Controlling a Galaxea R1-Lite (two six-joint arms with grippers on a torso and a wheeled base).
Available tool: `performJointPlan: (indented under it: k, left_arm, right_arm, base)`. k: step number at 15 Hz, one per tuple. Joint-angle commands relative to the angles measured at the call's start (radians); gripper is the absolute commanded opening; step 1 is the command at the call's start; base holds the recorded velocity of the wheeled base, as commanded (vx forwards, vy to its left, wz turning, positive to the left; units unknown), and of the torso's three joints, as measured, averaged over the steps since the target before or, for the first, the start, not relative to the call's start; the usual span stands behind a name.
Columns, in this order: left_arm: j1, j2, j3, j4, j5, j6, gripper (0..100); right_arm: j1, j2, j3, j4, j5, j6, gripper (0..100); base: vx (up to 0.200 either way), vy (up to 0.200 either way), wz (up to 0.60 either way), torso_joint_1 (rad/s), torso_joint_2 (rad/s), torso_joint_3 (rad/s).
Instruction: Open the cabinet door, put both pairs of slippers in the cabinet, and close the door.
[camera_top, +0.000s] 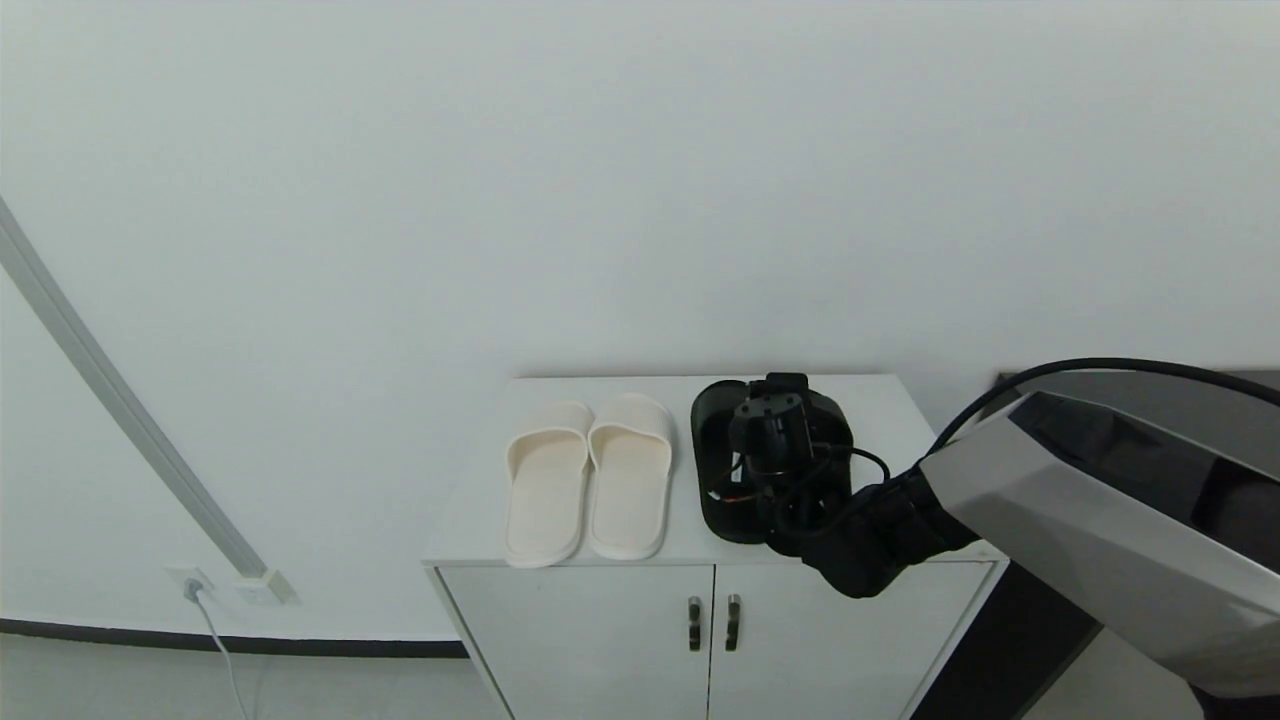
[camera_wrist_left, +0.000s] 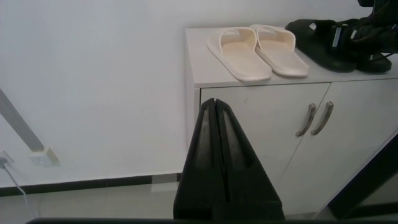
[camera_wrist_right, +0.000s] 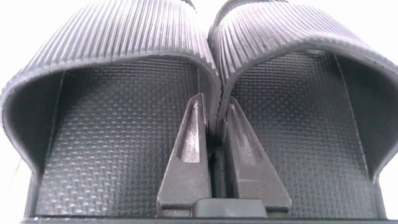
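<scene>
The black slippers (camera_top: 716, 470) lie as a pair on the right half of the cabinet (camera_top: 470, 520) top, toes toward the wall (camera_top: 640, 200) behind the cabinet. Just beside them, on the left half of the same top, lie the cream slippers (camera_top: 585, 480), side by side and touching one another. Under both pairs, the two doors (camera_top: 600, 640) of the cabinet are closed, with their two handles (camera_top: 713, 622) close together at the middle of the front. Left of the cabinet, low on the wall, there is a socket (camera_top: 190, 583) with a cable, and a grey strip (camera_top: 100, 380) runs slanted up the wall.

The right gripper (camera_wrist_right: 213, 109) is over the black slippers. One finger is inside each slipper, and the jaws are pressed almost together on the two inner edges of the straps. The left gripper (camera_wrist_left: 215, 102) hangs low in front of the cabinet, near its left corner. Its jaws are clenched with nothing between them.

The black slippers have ribbed straps and a finely dotted footbed.
</scene>
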Motion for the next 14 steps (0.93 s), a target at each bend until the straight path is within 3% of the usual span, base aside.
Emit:
performJointPlan:
  k: [1,4,7,11,14]
  left_arm:
    - [0.000,0.000,0.000,0.000,0.001,-0.001,0]
    - [0.000,0.000,0.000,0.000,0.001,0.001,0]
    - [0.000,0.000,0.000,0.000,0.001,0.001,0]
    - [0.000,0.000,0.000,0.000,-0.001,0.002,0]
    - [0.000,0.000,0.002,0.000,-0.001,0.002,0]
  right_arm:
    - [-0.001,-0.055,0.036,-0.002,0.000,-0.006,0]
    - [-0.004,-0.173,0.145,-0.007,0.037,-0.022,0]
    - [-0.002,-0.333,0.292,-0.008,0.152,-0.054,0]
    - [0.005,-0.532,0.593,-0.172,0.445,-0.160,0]
    - [0.007,-0.686,0.766,-0.191,0.658,-0.172,0]
  base:
    - [0.000,0.000,0.00,0.000,0.00,0.000]
    - [0.000,0.000,0.00,0.000,0.00,0.000]
    - [0.000,0.000,0.00,0.000,0.00,0.000]
    - [0.000,0.000,0.00,0.000,0.00,0.000]
    - [0.000,0.000,0.00,0.000,0.00,0.000]
